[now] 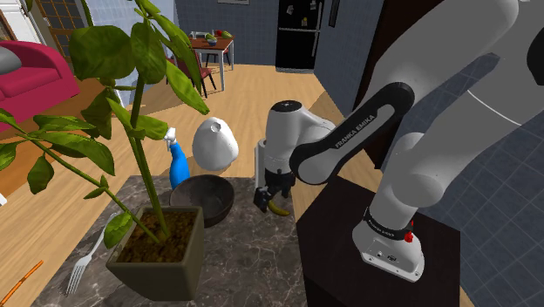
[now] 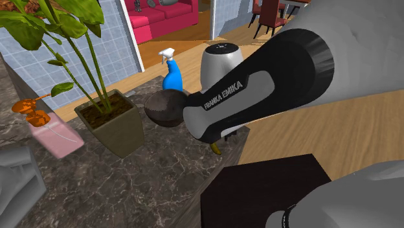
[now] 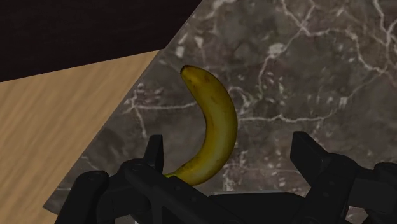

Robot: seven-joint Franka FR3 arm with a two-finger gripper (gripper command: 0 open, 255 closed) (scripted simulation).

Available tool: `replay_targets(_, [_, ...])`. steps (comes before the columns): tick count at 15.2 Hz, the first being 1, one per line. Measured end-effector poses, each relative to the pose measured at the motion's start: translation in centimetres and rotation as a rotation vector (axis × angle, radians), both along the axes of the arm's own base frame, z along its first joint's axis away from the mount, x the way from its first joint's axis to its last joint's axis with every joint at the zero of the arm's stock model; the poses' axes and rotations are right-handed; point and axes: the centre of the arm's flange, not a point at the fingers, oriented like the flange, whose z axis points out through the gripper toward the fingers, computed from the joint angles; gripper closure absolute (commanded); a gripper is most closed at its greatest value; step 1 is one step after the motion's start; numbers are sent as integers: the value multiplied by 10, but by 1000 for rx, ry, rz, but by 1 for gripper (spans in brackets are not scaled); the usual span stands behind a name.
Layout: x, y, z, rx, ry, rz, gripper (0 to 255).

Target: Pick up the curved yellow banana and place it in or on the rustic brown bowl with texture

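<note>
Hand (image 3: pixel 229 145): fingers apart, clasping nothing. Banana (image 3: pixel 219 121) lies flat between them on the marble bench (image 3: pixel 305 76), close to its corner, lower tip hidden behind the hand. Dark bowl (image 1: pixel 205 199) near, toward the shoulder view's left. Blue spray bottle (image 1: pixel 179 164) behind the bowl. Forearm (image 2: pixel 259 97) covers most of the banana in the second exterior view.

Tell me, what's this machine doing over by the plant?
A white robot arm holds its black gripper low over a yellow banana that lies near the edge of a dark marble counter. The gripper is open, with a finger on either side of the banana but not clasping it, so the banana isn't picked up yet. The dark bowl it is meant for sits close by on the counter, next to a potted plant.
</note>
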Motion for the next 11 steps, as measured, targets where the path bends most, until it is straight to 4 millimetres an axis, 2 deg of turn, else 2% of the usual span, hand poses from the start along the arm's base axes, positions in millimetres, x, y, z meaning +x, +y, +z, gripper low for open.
replay_targets(9, [2,1,1,0,0,0,255])
replay_targets(10, [3,2,3,1,-4,1,0])
replay_targets(11, [3,2,3,2,-7,1,0])
